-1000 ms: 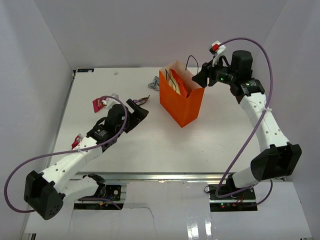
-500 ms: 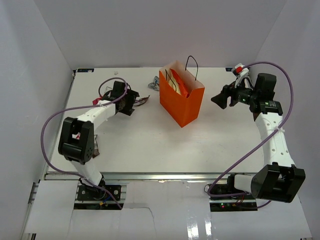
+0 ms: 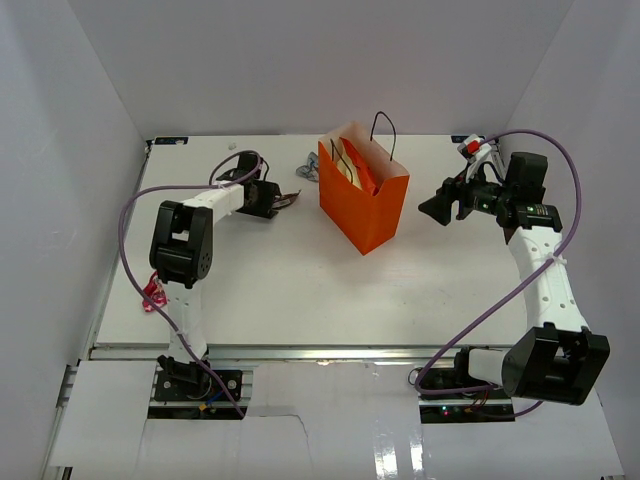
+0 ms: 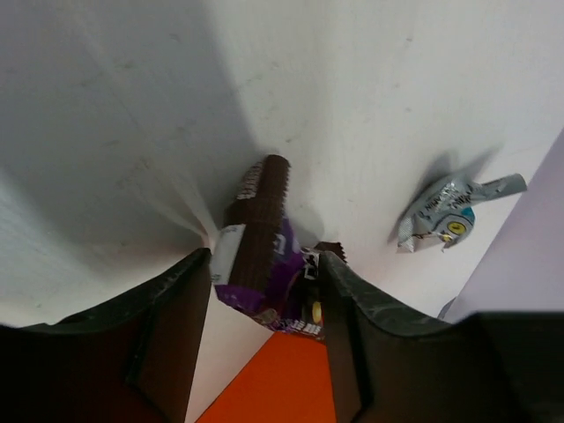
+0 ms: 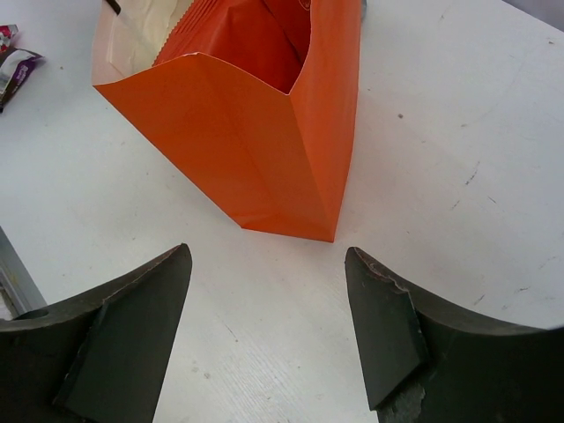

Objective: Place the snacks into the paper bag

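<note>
The orange paper bag (image 3: 362,198) stands upright at the back middle; it also shows in the right wrist view (image 5: 256,132) and at the bottom of the left wrist view (image 4: 273,388). My left gripper (image 3: 272,198) sits low at the table, left of the bag, with its jaws closed in on a purple wrapper (image 4: 264,256) that fills the gap between them. A silver-grey wrapper (image 4: 449,211) lies just beyond, behind the bag's left corner (image 3: 306,168). A pink-red wrapper (image 3: 153,295) lies near the left edge. My right gripper (image 3: 437,207) is open and empty, right of the bag. The chip bag and yellow packet do not show outside the bag.
White walls close in the table on the left, back and right. The bag's black loop handles (image 3: 383,128) stick up above its rim. My left arm's cable (image 3: 130,215) loops over the table's left side.
My left arm has come down at the back left and its gripper has reached the purple wrapper. My right gripper has moved from the bag's top to its right side.
</note>
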You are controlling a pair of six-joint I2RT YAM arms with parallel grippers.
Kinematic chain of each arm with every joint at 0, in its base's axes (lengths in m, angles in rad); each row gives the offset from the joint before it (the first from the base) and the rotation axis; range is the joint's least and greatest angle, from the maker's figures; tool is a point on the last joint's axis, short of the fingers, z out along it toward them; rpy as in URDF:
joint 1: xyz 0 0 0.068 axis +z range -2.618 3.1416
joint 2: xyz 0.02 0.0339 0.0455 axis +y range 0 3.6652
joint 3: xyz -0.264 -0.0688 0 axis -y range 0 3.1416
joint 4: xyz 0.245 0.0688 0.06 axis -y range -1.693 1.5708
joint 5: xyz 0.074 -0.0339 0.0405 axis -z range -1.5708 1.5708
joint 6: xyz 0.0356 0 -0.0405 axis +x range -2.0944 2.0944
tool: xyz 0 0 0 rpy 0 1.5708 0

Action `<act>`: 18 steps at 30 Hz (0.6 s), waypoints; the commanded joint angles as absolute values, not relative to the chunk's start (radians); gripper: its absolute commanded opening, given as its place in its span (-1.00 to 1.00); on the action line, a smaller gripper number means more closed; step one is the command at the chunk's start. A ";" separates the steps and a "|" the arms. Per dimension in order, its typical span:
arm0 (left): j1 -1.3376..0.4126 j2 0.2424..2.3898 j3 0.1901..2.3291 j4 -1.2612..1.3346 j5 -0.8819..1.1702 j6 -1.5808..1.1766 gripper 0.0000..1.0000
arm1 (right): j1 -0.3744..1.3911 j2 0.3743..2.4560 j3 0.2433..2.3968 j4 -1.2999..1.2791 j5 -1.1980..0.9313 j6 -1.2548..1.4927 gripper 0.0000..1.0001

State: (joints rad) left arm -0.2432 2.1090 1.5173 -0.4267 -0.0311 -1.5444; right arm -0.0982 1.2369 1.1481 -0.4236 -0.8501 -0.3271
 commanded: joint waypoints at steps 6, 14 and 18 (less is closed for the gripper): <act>-0.221 2.051 1.529 -0.473 -0.041 -1.507 -0.28 | -0.103 1.247 1.154 -0.417 -0.891 -0.331 0.53; -0.209 1.806 1.582 -0.361 -0.078 -1.030 -0.82 | -0.109 1.261 1.178 -0.416 -0.887 -0.339 0.53; -0.210 1.627 1.513 -0.174 -0.003 -0.710 -0.86 | -0.110 1.272 1.184 -0.413 -0.888 -0.339 0.52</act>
State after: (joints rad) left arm -0.2131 1.8420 1.5177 -0.3767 -0.0441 -1.0149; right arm -0.1047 1.2636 1.1484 -0.4236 -0.8673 -0.3264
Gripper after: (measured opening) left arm 0.187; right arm 0.763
